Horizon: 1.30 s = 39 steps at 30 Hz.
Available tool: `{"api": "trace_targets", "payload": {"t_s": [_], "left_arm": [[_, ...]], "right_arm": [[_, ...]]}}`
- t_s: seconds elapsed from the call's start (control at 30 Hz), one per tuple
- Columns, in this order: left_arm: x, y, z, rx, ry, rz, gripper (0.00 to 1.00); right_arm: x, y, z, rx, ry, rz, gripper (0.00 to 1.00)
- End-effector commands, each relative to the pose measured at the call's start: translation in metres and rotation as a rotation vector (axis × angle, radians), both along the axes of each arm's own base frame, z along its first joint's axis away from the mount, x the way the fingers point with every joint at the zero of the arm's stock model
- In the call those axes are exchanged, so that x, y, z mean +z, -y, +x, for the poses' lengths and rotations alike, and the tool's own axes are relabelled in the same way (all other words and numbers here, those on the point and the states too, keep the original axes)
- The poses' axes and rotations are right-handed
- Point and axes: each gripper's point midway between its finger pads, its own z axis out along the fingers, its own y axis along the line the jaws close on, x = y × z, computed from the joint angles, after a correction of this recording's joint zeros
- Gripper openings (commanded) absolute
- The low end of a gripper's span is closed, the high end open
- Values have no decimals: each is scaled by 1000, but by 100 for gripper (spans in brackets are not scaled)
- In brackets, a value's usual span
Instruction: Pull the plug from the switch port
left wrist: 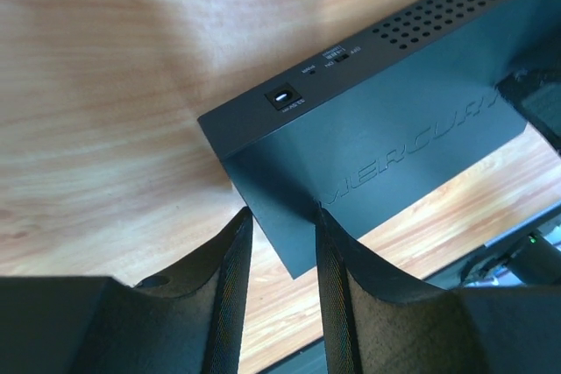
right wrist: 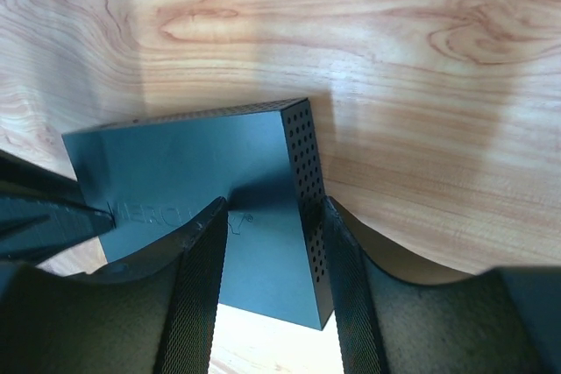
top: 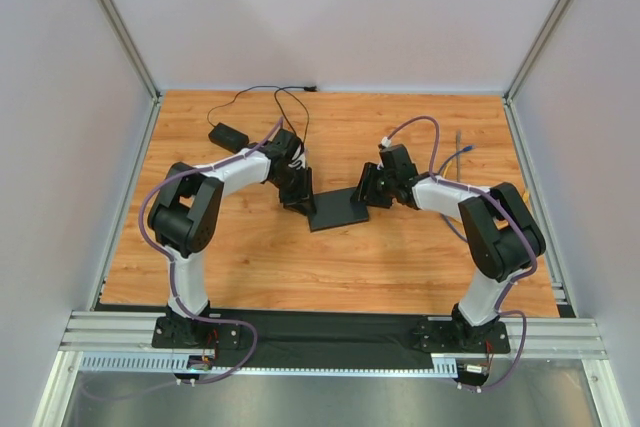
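The switch is a flat matte-black box lying on the wooden table between my two arms. My left gripper is at its left end. In the left wrist view the gripper is open and straddles a corner of the switch, with one finger over the top face and the other beside the side face. The small socket on that side holds no plug. My right gripper is at the right end. In the right wrist view it is open across a corner of the switch, with one finger beside the perforated side.
A small black power-adapter brick with thin black leads lies at the back left. A loose purple cable with a blue end lies on the table to the right, apart from the switch. Grey walls and metal posts enclose the table.
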Motion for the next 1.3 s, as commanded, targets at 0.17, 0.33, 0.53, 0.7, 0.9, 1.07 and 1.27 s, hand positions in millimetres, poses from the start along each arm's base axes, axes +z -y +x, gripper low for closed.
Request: {"api": "trace_targets", "payload": {"t_s": [0.17, 0.33, 0.53, 0.7, 0.9, 1.07, 1.27], "left_arm": [[21, 8, 49, -43, 167, -7, 42], [16, 9, 42, -36, 145, -27, 42], [13, 6, 31, -14, 150, -50, 42], [16, 2, 31, -9, 159, -29, 44], [30, -10, 33, 22, 202, 16, 52], [69, -19, 26, 54, 288, -5, 69], [110, -39, -10, 90, 385, -66, 83]], "right_arm": [[39, -44, -17, 124, -12, 175, 48], [35, -39, -10, 112, -2, 132, 48], [34, -37, 5, 126, 14, 89, 49], [38, -35, 9, 135, 18, 76, 50], [45, -25, 6, 142, 36, 37, 61], [60, -8, 5, 143, 55, -41, 70], [78, 18, -20, 121, 87, -98, 76]]}}
